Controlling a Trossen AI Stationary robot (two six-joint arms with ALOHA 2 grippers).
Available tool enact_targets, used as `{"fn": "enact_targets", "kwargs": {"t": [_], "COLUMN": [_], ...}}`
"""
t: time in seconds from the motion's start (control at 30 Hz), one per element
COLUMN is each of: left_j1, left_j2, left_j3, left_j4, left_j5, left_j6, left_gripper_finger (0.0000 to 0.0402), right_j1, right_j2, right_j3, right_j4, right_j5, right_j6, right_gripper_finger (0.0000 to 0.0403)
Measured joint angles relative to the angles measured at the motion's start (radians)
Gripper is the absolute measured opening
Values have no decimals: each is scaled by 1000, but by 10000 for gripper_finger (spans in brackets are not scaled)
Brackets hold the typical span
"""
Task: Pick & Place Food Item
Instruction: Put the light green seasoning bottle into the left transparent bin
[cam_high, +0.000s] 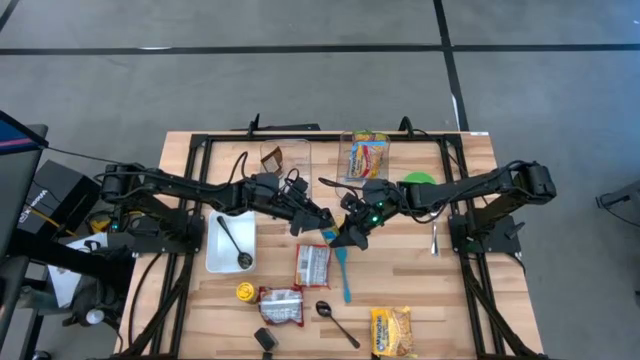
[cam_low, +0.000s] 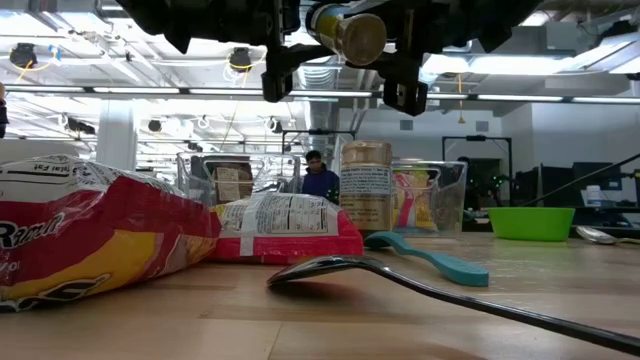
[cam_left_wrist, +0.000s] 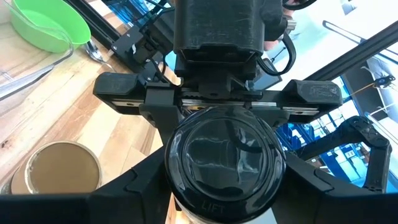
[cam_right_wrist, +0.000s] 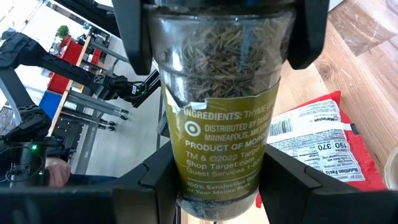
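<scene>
Spice jar midair between both tools, seemingly right-held, table centre

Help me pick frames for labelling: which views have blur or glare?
Low view: the red bag and spoon nearest the lens are soft, ceiling lights glare. Left wrist view: the black lid reflects light. Right wrist view: the thyme jar label reads sharp.

Clear spice jar with glossy black plastic lid above matt wooden table.
</scene>
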Motion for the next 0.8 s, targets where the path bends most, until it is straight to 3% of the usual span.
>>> {"fn": "enact_targets", "kwargs": {"t": [0.63,0.8], "left_j1": [0,0], "left_j2": [0,0], "left_j3": [0,0], "left_j4": [1,2], "left_j5": [0,0], "left_j6": [-5,-5], "left_gripper_finger": [207,209], "right_j1": [0,0], "right_j2": [0,0], "right_j3": [0,0], "right_j4": [0,0], "right_j5": [0,-1], "right_j6": [0,-5], "right_gripper_finger": [171,193]}}
